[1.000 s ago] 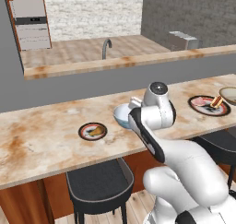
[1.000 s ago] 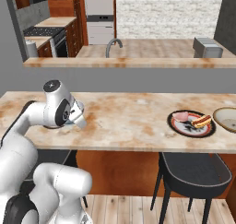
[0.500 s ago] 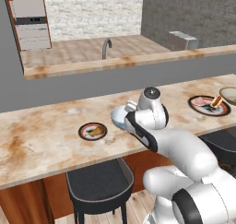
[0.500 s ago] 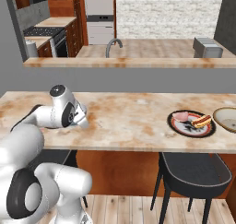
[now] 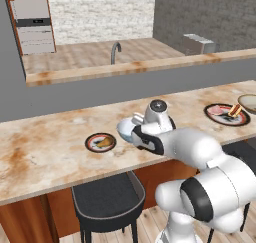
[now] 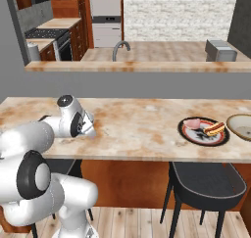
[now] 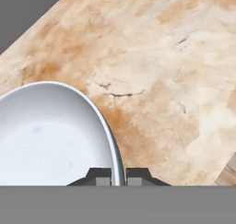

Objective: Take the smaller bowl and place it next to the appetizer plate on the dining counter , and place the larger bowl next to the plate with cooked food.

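Jaws pinch the rim of the smaller bowl [image 7: 55, 135] over the dining counter [image 5: 45, 152], just beside the appetizer plate [image 5: 100, 142].

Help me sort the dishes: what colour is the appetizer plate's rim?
Black, around a light centre; the appetizer plate shows best in the left base view.

smaller bowl [image 5: 127, 128] beside appetizer plate [image 5: 100, 142] on dining counter [image 5: 45, 147].

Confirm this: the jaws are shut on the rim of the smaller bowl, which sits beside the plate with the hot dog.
Wrong plate. The left base view shows the smaller bowl, its rim pinched by the shut jaws, beside the appetizer plate; the hot dog plate lies far along the dining counter.
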